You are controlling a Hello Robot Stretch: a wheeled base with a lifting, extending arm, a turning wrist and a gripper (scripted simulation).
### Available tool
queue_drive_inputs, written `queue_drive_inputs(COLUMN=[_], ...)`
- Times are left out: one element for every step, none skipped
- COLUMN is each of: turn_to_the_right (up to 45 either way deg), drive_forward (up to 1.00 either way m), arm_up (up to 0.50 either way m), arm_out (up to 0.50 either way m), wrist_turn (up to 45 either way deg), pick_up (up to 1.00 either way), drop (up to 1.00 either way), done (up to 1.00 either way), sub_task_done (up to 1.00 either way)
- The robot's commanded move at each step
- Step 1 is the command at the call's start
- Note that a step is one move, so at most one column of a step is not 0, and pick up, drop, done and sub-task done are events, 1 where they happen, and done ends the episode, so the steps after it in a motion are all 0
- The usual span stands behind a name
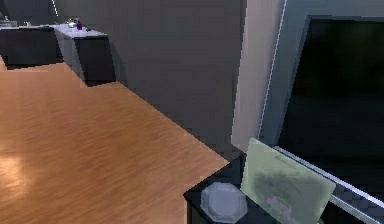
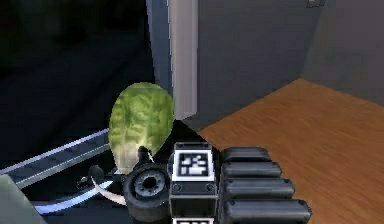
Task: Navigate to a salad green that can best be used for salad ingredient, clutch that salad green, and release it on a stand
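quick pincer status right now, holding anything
pincer: cannot tell whether it holds anything; the rounded leafy green salad head is right at its far end, near a dark surface.

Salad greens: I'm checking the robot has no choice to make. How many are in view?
1. The salad green is left of centre in the arm side view, in front of a dark panel. Others may be hidden beyond the pictures.

The lettuce (image 2: 140,125) is mottled light and mid green with pale veins. The floor (image 1: 90,130) is warm orange-brown wood grain in planks. The wall (image 1: 170,60) is dark grey. The marker square (image 2: 192,163) is white with black marks; the arm (image 2: 255,190) is black.
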Motion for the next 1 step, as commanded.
queue_drive_inputs(turn_to_the_right=[0.0], drive_forward=[0.0], arm_up=[0.0], arm_out=[0.0], wrist_turn=[0.0], pick_up=[0.0], drop=[1.0], done=[0.0], sub_task_done=[0.0])
